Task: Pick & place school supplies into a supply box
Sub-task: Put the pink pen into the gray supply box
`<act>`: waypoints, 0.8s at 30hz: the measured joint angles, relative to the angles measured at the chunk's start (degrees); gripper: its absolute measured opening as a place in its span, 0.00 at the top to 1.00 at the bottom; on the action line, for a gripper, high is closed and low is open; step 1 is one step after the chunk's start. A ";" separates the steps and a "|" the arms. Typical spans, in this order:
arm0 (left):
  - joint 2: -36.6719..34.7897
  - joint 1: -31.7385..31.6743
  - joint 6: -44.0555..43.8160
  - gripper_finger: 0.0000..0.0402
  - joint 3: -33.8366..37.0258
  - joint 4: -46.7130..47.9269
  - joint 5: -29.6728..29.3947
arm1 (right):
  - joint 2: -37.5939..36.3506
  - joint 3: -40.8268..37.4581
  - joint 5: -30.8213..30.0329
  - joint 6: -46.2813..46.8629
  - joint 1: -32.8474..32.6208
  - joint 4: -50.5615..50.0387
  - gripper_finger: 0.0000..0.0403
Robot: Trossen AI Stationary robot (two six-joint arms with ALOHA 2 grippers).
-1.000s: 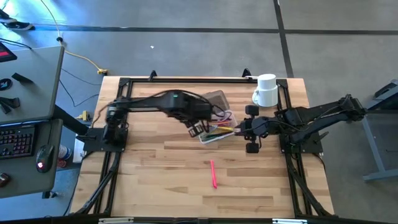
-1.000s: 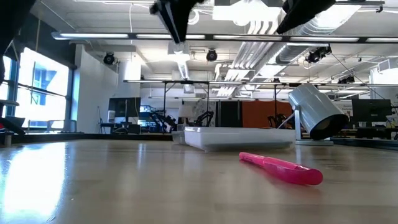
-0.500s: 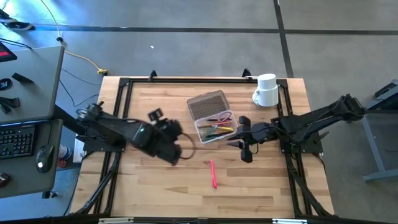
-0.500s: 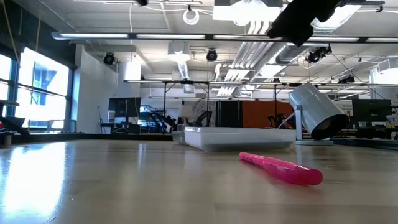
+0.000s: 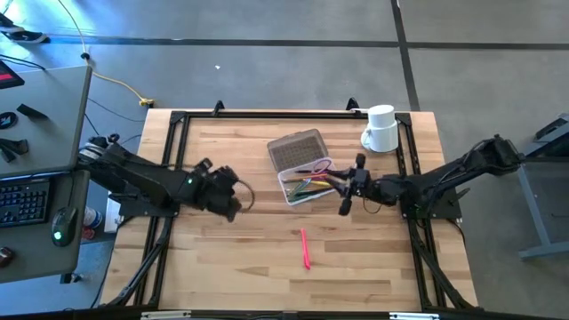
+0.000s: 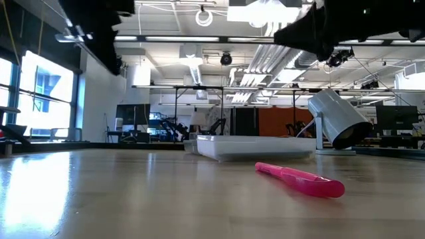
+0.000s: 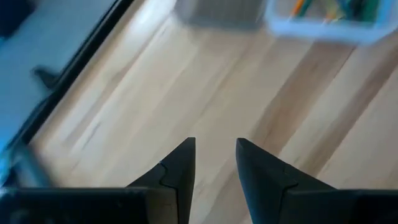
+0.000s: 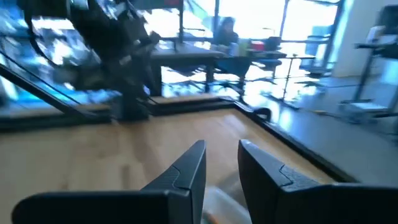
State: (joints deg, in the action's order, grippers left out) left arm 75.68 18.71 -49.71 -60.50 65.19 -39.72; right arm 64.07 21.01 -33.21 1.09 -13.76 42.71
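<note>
Table (image 5: 222, 258) of pale wood planks, seen from above, with a black frame round its edges. At the left we see the left arm stretched well above the table, its left hand (image 5: 229, 194) over bare wood, well apart from the supply box (image 5: 302, 169). In the left wrist view this hand (image 7: 214, 163) shows its two dark fingers (image 7: 180, 165) slightly apart, with nothing between them.

At the middle, toward the far edge, we find the supply box, its grey dotted lid (image 5: 296, 149) thrown open and lying flat behind the clear tray. Inside the tray lie several pens and pencils (image 5: 308, 184), orange, green and pink among them. Nearer the front edge, apart from the box, a pink pen (image 5: 306, 248) lies alone on the wood; the low view shows it (image 6: 300, 179) flat on the table in front of the tray (image 6: 255, 146).

Right of the box we see the right hand (image 5: 343, 188), just beside the tray's right end. In its own wrist view the right hand (image 8: 222, 163) has its fingers (image 8: 186, 168) a little apart and empty. A white desk lamp stands at the far right corner.
</note>
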 joint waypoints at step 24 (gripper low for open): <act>-0.24 -17.96 31.43 0.63 1.01 -33.82 15.13 | 20.46 24.25 24.80 -7.15 -11.36 -35.00 0.79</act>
State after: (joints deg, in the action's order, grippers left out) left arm 75.44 0.75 -18.27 -59.48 31.37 -24.59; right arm 84.54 45.26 -8.41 -6.05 -25.12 7.71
